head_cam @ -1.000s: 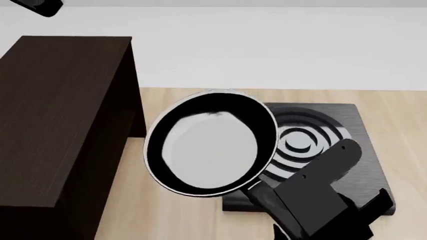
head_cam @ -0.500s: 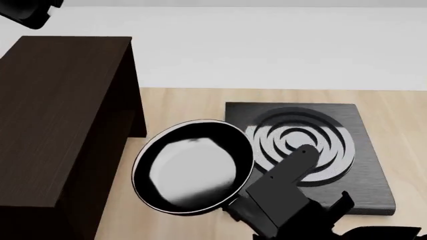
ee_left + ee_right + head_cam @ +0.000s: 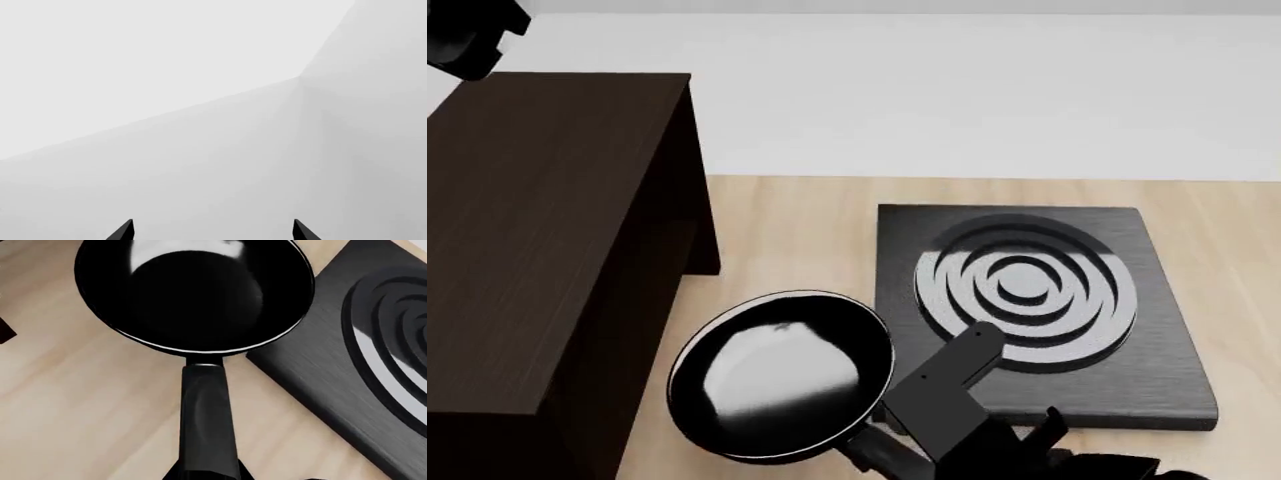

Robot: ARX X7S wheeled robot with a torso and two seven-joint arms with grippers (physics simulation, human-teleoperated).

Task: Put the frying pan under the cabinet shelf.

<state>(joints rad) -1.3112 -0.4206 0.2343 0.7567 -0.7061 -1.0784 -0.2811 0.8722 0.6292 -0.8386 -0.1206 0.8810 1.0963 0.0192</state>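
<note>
The left pincer [image 3: 212,231] showed only two dark fingertips at the bottom of the left wrist frame, spread well apart with nothing but pale wall between them, so it stood released; in the head view a dark part of that arm sat in the upper left corner. Below it, the cabinet shelf [image 3: 554,240] filled the left side of the head frame, dark brown and flat-topped, standing on the wooden bench [image 3: 787,230]. Just right of the cabinet's side, at lower centre, the frying pan [image 3: 781,375] was held up, tilted, outside the cabinet, its glossy inside facing up. Its long handle [image 3: 207,420] ran to the bottom edge of the right wrist frame, where the right pincer [image 3: 888,450] was clenched on it. At right lay the square black stove plate [image 3: 1034,300], close beside the pan.
</note>
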